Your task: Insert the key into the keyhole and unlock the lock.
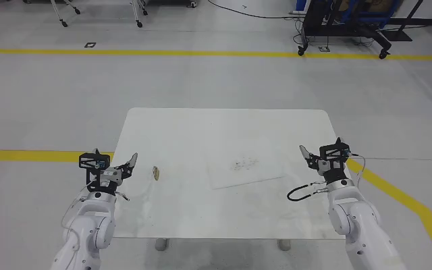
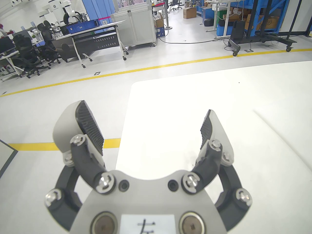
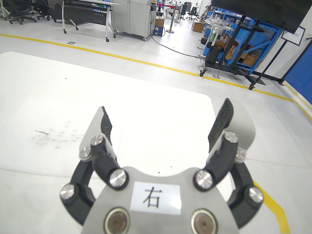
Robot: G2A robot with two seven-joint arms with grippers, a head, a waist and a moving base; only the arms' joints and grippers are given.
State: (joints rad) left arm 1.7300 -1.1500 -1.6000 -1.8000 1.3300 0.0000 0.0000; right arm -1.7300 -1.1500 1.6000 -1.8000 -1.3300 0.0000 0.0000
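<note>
Jaws spread wide on both arms.
At the table [image 1: 223, 128] edges hang the left gripper [image 1: 116, 160] and the right gripper [image 1: 322, 150], well apart; a small brass piece [image 1: 155, 173], lock or key unclear, lies near the left gripper.

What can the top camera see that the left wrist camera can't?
Top camera's extras: a small tan object and the right gripper, jaws open. Left wrist camera's extras: black office chairs and blue shelves across the room. Both share the white table and the left gripper, jaws open.
</note>
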